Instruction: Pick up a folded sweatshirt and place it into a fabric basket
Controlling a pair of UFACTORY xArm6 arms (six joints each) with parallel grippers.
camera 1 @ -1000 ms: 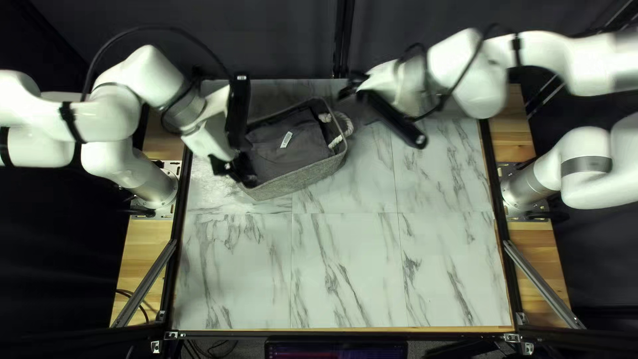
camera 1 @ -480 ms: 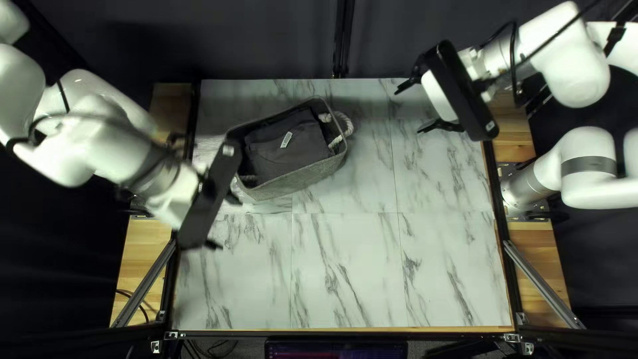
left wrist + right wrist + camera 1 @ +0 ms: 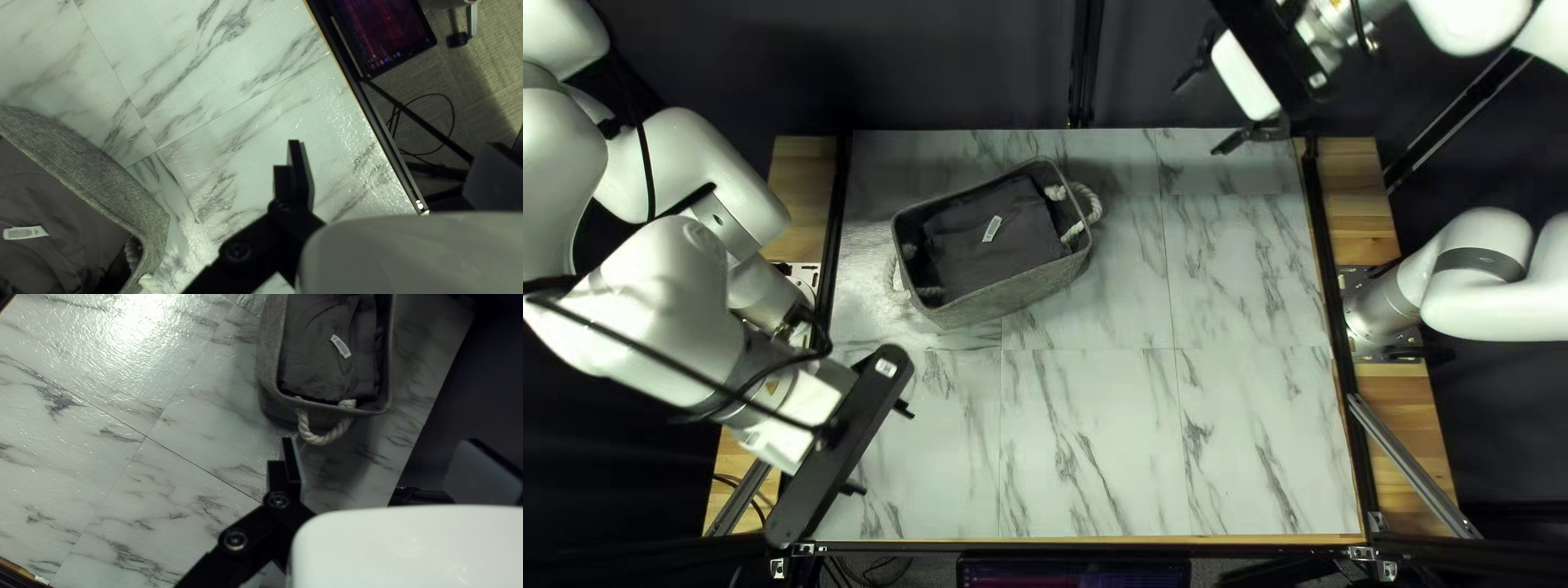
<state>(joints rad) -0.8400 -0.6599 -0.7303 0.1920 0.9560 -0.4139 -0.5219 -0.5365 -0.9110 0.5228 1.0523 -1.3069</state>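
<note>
In the top left view my left gripper is open over the table's near left edge; my right gripper hangs open at the far right edge. The dark grey folded sweatshirt, a white tag on top, lies inside the grey fabric basket, touched by neither gripper. In the left wrist view my left gripper holds nothing, with the basket and sweatshirt off to one side. The right wrist view has my empty right gripper and, ahead of it, the basket and sweatshirt.
Rope handles stick out at the basket's two ends. Marble-patterned table surface stretches in front of and to the right of the basket. Beyond the table's near edge stands a screen, with a cable on the floor.
My left gripper has moved from the basket's left end to the table's near left edge. My right arm has swung right and back, away from the basket. The basket and sweatshirt have stayed put.
</note>
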